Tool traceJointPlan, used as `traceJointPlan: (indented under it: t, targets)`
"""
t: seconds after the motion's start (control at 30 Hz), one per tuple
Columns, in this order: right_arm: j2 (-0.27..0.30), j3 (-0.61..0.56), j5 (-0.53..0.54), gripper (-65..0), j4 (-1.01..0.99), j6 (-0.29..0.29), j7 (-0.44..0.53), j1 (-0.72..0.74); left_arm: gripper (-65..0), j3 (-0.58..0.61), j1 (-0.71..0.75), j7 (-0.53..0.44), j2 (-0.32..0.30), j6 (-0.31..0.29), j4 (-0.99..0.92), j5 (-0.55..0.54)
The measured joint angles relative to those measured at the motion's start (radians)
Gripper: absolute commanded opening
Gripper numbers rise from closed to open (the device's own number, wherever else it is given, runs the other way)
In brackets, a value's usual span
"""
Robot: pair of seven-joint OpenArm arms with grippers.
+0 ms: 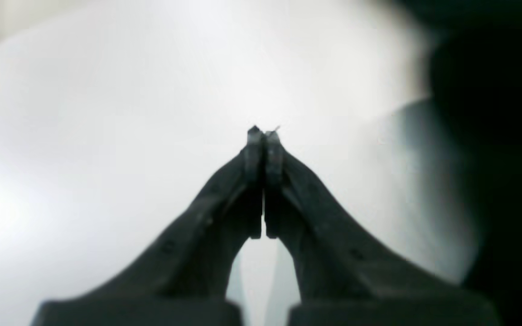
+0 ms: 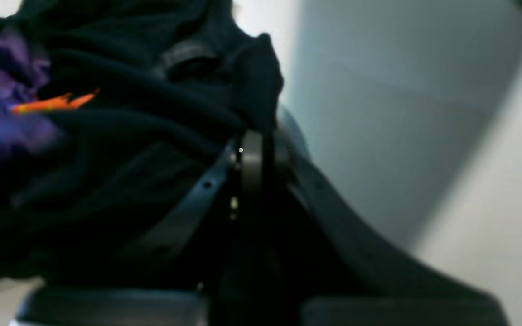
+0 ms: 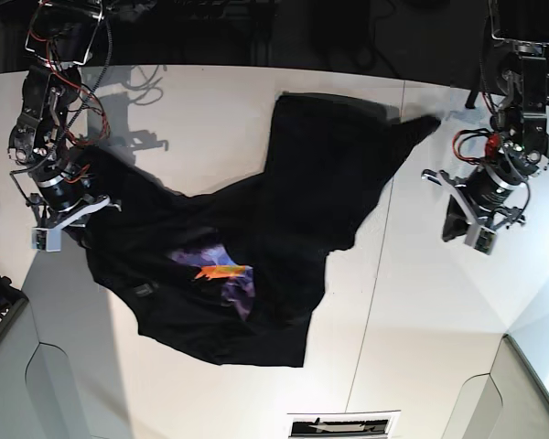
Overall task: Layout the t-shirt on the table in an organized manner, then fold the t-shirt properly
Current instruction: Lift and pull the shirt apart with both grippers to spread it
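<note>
1. Front edge of the table [image 3: 421, 366], lower part of the base frame: bare white top with thin dark seam lines; no cloth lies here.
2. The t-shirt [image 3: 256, 229], centre and left of the base frame: black, rumpled, spread in an uneven diagonal sprawl from lower left to upper centre; part of the orange and purple print shows in a fold near its middle; one point of cloth reaches toward the upper right.
3. Progress, as a judgement: laying out is only begun; the shirt is neither flat nor squared; smoothing, aligning and every fold remain.
4. Right gripper [image 2: 254, 131], at the left edge of the base frame: closed on bunched black cloth at the shirt's left margin; in the right wrist view fabric bulges above the pinched tips, orange and purple print at upper left; the forearm slants down from the upper left corner.
5. Left gripper [image 1: 264, 133], at the right of the base frame: jaws pressed together with nothing between them; only white table lies beyond the tips; it sits apart from the shirt's nearest point, arm descending from the upper right corner.
</note>
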Motion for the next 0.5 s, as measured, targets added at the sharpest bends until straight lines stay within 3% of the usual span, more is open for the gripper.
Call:
traceJointPlan:
  t: [0.17,0.3,0.33,0.43,0.5]
  targets:
    - [-0.011,-0.002,0.044,-65.0,0.000,0.002,-0.027,0.001,-31.8,0.010,-0.002,0.010,0.013,-0.012,0.000,-0.075]
    - [-0.011,-0.003,0.047,-65.0,0.000,0.005,-0.053,0.000,-30.4,0.005,-0.002,0.145,0.002,-0.019,0.000,-0.212]
    - [-0.009,-0.003,0.047,-65.0,0.000,0.005,-0.056,0.000,-30.4,0.004,-0.002,0.181,0.002,-0.051,0.000,-0.253]
    - [-0.009,-0.003,0.047,-65.0,0.000,0.005,-0.059,0.000,-30.4,0.006,0.010,0.294,0.014,-0.254,0.052,-0.392]
    - [-0.009,-0.003,0.047,-65.0,0.000,0.006,-0.062,-0.001,-30.4,0.011,0.024,0.307,0.028,-0.261,0.122,-0.438]
